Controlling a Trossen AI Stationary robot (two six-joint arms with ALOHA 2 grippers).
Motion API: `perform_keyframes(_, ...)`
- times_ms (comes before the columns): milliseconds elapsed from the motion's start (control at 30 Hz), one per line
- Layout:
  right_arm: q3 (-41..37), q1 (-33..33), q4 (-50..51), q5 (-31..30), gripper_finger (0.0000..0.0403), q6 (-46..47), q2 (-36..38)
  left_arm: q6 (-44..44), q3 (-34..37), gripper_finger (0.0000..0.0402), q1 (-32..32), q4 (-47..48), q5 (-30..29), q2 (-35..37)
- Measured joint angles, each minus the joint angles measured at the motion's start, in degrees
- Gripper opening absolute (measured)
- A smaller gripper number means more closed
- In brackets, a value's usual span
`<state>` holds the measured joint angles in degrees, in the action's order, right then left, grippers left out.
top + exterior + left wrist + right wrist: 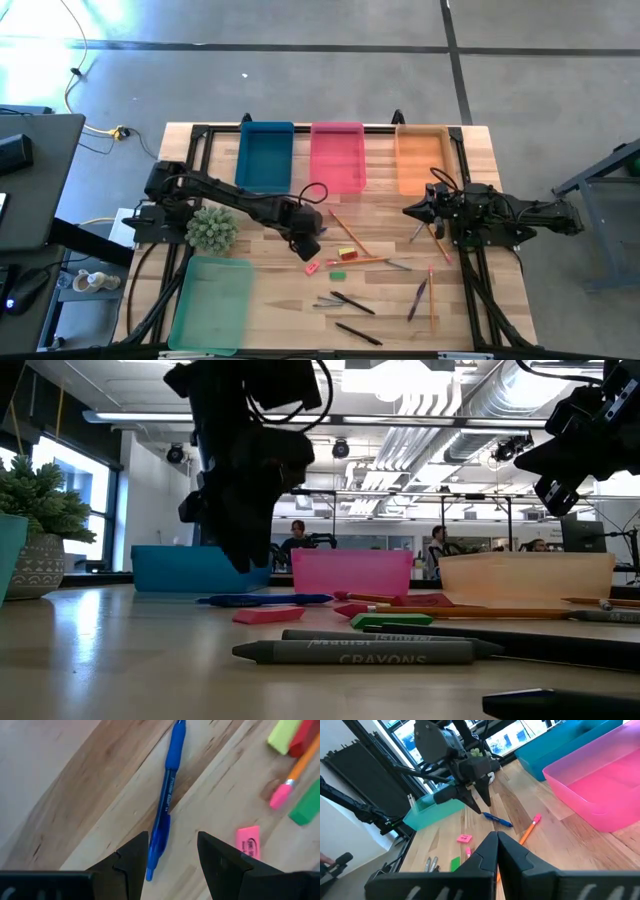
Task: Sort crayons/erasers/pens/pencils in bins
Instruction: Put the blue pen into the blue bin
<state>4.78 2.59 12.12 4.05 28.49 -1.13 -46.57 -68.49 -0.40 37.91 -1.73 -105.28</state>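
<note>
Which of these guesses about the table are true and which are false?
1. The left gripper hangs open above a blue pen. True.
2. The blue pen already lies in the blue bin. False: it lies on the wooden table, outside every bin.
3. The right gripper has its fingers shut and holds nothing. True.
4. The pink eraser sits inside the pink bin. False: it lies on the table beside the pen.
5. The green bin stands apart from the other three. True.
</note>
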Motion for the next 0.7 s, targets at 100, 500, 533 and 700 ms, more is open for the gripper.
perform_keyframes(100, 0.0, 0.0, 0.0, 0.0, 0.0, 0.0, 0.0, 0.0, 0.0, 0.016, 0.0, 0.0, 0.0, -1.2)
perform_keyframes(500, 0.0, 0.0, 0.0, 0.0, 0.0, 0.0, 0.0, 1.7, 0.0, 0.016, 0.0, 0.0, -0.5, -1.9)
perform_keyframes(533, 0.0, 0.0, 0.0, 0.0, 0.0, 0.0, 0.0, 1.7, 0.0, 0.016, 0.0, 0.0, -0.5, -1.9)
perform_keyframes(700, 0.0, 0.0, 0.0, 0.0, 0.0, 0.0, 0.0, 2.7, 0.0, 0.016, 0.0, 0.0, -0.6, -2.2)
